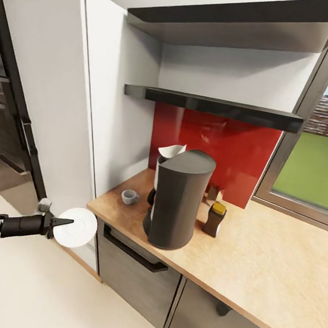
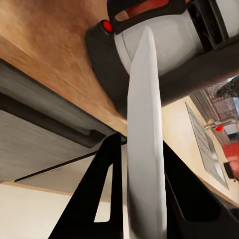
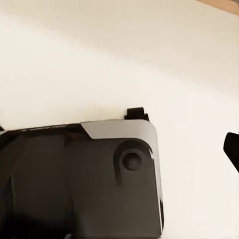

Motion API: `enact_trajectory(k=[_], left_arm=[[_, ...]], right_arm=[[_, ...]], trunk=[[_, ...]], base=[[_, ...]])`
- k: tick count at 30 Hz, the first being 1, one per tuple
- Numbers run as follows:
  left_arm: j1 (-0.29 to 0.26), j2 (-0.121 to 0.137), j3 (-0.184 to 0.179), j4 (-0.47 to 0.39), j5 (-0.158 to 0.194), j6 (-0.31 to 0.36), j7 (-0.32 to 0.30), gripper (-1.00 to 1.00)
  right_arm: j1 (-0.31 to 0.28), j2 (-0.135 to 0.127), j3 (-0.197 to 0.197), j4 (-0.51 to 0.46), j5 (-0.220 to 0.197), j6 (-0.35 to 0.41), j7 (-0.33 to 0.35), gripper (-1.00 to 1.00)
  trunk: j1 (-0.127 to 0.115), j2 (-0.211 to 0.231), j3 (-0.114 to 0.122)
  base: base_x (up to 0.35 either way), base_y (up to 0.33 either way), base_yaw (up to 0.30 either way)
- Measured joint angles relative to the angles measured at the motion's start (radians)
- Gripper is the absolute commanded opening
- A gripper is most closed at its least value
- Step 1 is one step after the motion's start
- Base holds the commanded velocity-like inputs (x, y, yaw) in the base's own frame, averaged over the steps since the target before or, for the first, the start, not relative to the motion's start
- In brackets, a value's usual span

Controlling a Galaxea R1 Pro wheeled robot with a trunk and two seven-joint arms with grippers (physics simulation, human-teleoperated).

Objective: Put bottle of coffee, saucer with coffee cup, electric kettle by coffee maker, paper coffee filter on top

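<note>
Saucer (image 1: 76, 227) sits pinched edge-on in left gripper (image 1: 63, 222), jaws clamped on its rim, off the surface (image 1: 255, 259) edge, below and well left of coffee maker (image 1: 178, 198). Cup (image 1: 129, 196) rests on surface just left of maker; bottle of coffee (image 1: 215, 219) just right. Right jaws: can't tell. Lift above edge, level plate, set down btw cup and maker w/o knocking cup.

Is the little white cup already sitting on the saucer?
No, the coffee cup stands alone on the countertop, while the left gripper holds the saucer off the counter's edge.

White saucer (image 1: 79, 227) off countertop (image 1: 254, 264) edge
</note>
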Motion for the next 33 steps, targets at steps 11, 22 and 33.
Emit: enact_trajectory(k=[11, 22, 33], left_arm=[[0.0, -0.001, 0.0, 0.001, -0.001, 0.001, 0.0, -1.0], [-0.001, -0.009, 0.014, -0.006, 0.008, 0.008, 0.1, -1.0], [-0.013, -0.009, 0.065, -0.013, 0.002, 0.056, 0.16, -1.0]], right_arm=[[0.027, 0.008, 0.0, -0.001, -0.001, 0.0, -0.004, 1.0], [0.027, 0.012, -0.001, -0.005, -0.006, -0.001, -0.001, 1.0], [0.027, 0.011, -0.004, -0.007, -0.013, -0.02, 0.0, 1.0]], trunk=[[0.0, 0.0, 0.0], [0.0, 0.0, 0.0], [0.0, 0.0, 0.0]], base=[[0.008, 0.005, -0.009], [0.0, 0.0, 0.0], [0.0, 0.0, 0.0]])
